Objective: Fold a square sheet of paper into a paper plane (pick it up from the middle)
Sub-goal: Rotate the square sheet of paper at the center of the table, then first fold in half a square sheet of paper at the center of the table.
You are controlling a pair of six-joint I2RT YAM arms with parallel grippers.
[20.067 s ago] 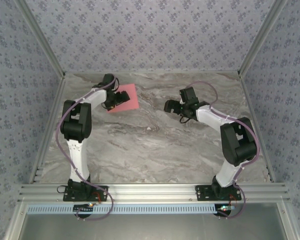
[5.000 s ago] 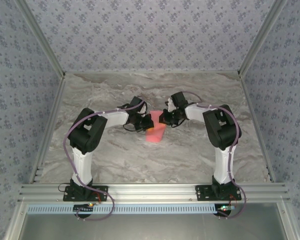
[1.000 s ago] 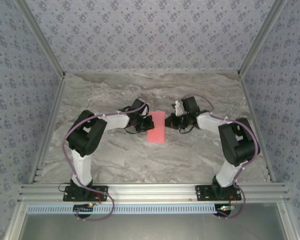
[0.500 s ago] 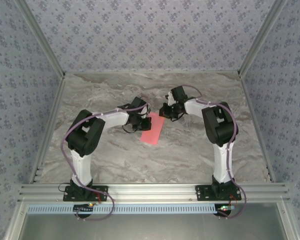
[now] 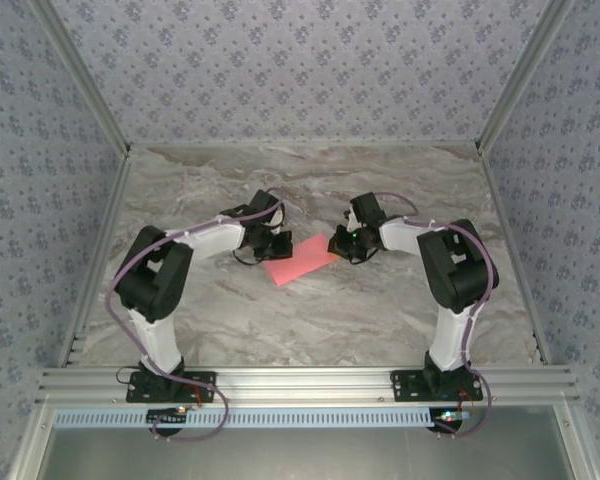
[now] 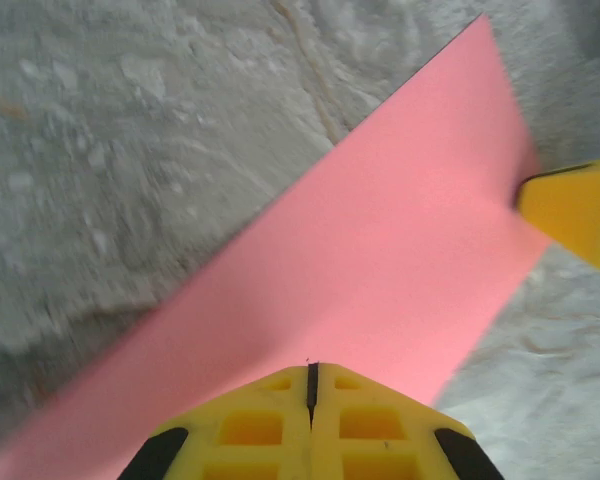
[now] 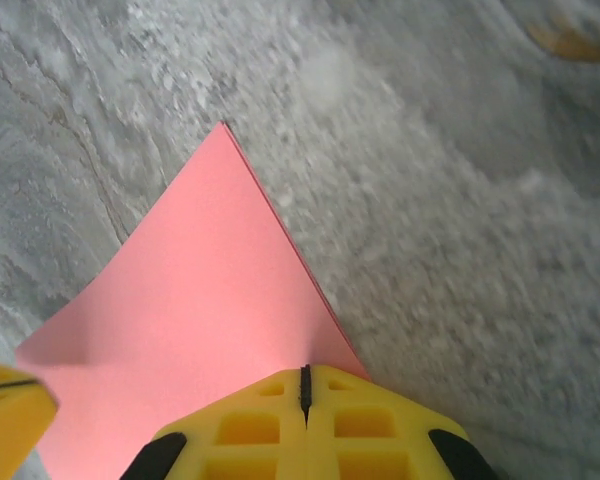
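Note:
The square sheet of paper [image 5: 298, 260], salmon pink, lies flat on the marble table as a doubled-over rectangle, slanting from lower left to upper right. My left gripper [image 5: 278, 243] is shut, its yellow tips [image 6: 311, 368] resting on the sheet's face toward its left end. My right gripper [image 5: 342, 243] is also shut, its tips [image 7: 304, 372] down on the sheet's right end [image 7: 200, 300] next to the layered edge. Neither pair of jaws has paper between them. Each wrist view catches the other gripper's yellow finger, the right one [image 6: 575, 205] and the left one [image 7: 10, 415], at the far side of the sheet.
The grey marble tabletop [image 5: 310, 320] spreads around the paper. Aluminium frame rails [image 5: 300, 380] run along the near edge, with patterned walls [image 5: 300, 70] behind and at both sides.
The sheet has swung from standing lengthwise to lying slanted and nearly crosswise. The left gripper slid left and back. The right gripper came down onto the sheet's right end. Both stayed shut.

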